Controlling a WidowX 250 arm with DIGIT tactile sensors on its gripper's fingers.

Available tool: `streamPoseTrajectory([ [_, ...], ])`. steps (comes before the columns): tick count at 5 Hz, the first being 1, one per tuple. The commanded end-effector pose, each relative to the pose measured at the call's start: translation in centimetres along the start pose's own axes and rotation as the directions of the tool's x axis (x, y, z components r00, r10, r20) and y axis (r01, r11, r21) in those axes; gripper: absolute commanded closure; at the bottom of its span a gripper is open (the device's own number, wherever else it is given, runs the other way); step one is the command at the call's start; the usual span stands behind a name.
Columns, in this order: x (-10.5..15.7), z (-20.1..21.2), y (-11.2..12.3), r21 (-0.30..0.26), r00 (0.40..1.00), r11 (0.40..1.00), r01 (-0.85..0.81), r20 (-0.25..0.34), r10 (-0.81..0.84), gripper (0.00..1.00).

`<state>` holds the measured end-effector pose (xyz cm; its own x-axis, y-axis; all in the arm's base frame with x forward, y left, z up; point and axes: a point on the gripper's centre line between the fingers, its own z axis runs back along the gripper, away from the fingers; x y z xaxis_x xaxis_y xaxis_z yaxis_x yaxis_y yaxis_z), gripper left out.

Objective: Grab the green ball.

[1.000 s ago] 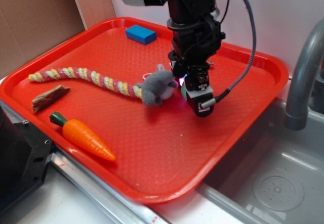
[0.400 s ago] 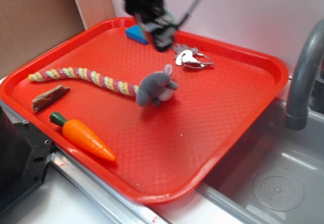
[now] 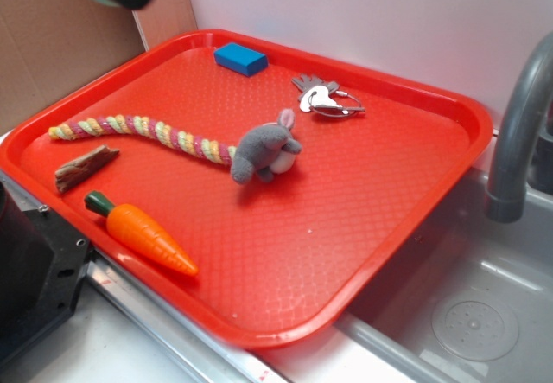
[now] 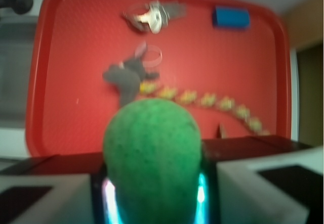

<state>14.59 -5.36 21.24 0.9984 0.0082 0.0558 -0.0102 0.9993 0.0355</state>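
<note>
red tray far below, pincer raised, clamping green ball

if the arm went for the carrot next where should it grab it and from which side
Judging from its pose, come straight down from above and close across the thick orange middle of the carrot, jaws square to its long axis. It lies flat near the front edge of the red tray, tapering toward a point, so the tip could slip out. The gripper first has to let go of the green ball.
</note>
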Motion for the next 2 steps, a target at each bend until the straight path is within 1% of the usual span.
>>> streamPoseTrajectory([
  [1,-1.3,4.3,1.0,-0.107,0.983,0.986,-0.129,0.116,0.141,1.00],
  [2,-1.1,3.9,2.3,-0.069,0.981,0.985,-0.156,0.103,0.163,1.00],
])
